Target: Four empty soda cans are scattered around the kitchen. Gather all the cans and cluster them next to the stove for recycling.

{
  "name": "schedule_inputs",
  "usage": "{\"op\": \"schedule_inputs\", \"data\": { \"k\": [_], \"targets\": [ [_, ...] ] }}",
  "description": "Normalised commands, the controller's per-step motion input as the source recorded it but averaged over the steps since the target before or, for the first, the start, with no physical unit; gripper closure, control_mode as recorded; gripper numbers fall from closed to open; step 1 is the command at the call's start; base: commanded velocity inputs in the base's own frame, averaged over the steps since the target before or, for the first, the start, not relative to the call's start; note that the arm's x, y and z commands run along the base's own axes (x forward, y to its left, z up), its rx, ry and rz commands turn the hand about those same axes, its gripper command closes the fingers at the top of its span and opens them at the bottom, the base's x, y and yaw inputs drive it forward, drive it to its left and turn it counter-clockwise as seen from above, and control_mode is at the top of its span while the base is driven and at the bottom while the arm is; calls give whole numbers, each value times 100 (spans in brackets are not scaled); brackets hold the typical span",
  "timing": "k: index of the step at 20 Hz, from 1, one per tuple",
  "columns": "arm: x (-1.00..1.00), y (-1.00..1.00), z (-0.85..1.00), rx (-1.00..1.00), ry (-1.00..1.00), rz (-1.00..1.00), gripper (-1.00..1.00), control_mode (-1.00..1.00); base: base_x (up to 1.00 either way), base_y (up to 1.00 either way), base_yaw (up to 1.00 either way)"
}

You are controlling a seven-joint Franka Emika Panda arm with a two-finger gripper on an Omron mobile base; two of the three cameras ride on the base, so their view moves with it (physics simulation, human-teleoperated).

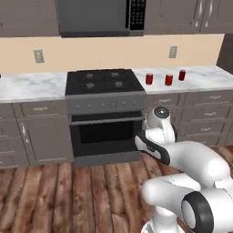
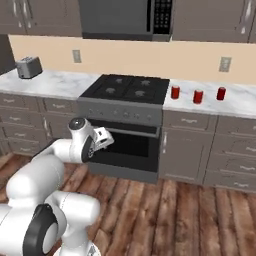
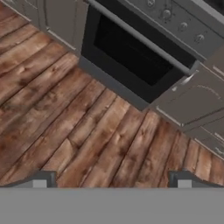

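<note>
Beside the stove (image 1: pixel 102 88), three soda cans (image 1: pixel 168 79); toaster (image 2: pixel 28 67) far left.

**Three Red Cans Beside the Stove**

Three small red soda cans (image 1: pixel 149 78) (image 1: pixel 169 79) (image 1: pixel 182 75) stand up straight in a row on the white marble counter, just right of the stove (image 1: pixel 103 82). The stove has a black top with four burners and a shut oven door.

Glossy white rounded arm (image 1: pixel 200 159) segments (dark bands at the joints), small dark-tipped claw (image 3: pixel 112 179).
</note>
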Motion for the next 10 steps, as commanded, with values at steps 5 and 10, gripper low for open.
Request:
{"op": "schedule_inputs", "data": {
  "k": [5,10],
  "targets": [
    [0,0,0,0,0,0,-100,100,-98,0,50],
    [0,0,0,0,0,0,-100,100,-65,1,46]
  ]
}}
